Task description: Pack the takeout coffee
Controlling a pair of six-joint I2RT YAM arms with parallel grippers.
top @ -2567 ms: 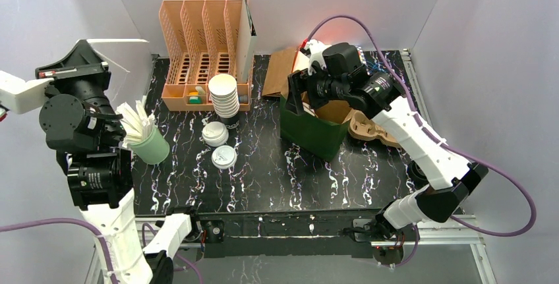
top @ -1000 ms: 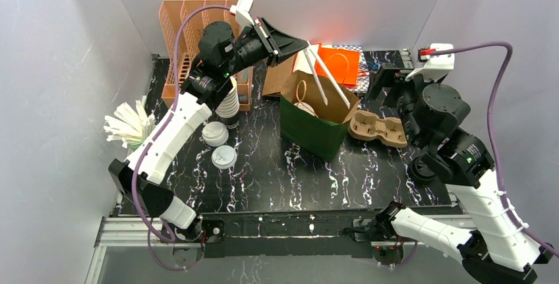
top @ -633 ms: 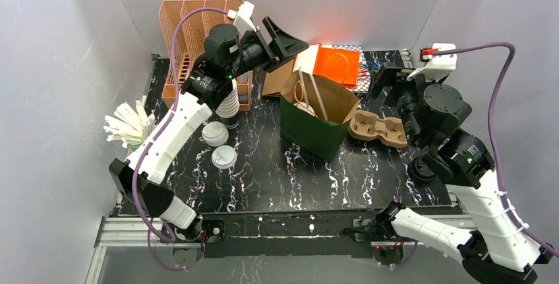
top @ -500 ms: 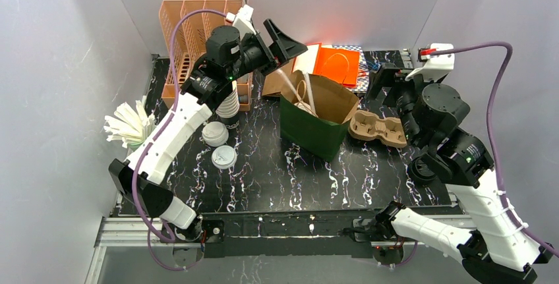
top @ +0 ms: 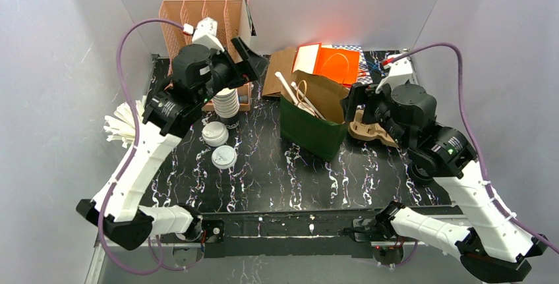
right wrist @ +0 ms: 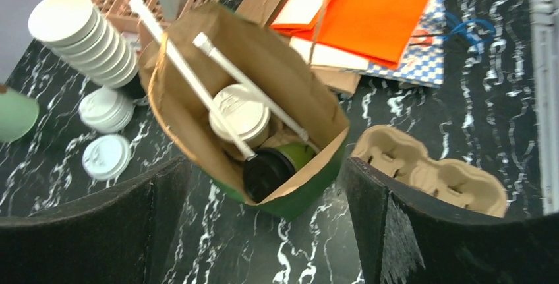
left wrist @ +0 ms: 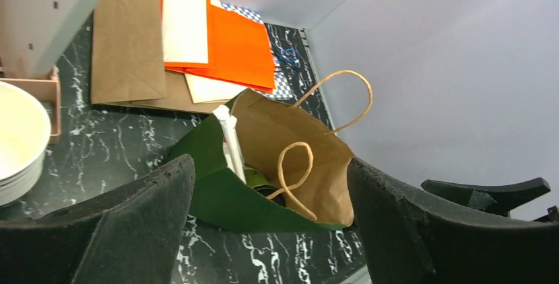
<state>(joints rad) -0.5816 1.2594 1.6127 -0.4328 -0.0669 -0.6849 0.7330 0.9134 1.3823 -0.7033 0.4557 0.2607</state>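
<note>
The lidded coffee cup [right wrist: 239,114] stood inside the green bag [top: 310,136]; the left gripper [left wrist: 269,161] and right gripper [right wrist: 265,162] hung open, empty.

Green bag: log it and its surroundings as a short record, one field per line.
bag: green paper bag, upright, mouth open, on the black marbled table
inside: white lidded cup; green cup with black lid; two wrapped straws sticking out
left of bag: stack of white cups, loose lids
right of bag: cardboard cup carrier, no cups seen in it
behind bag: flat paper bags
left gripper: open, empty, apart from the bag
right gripper: open, empty, not touching the bag
</note>
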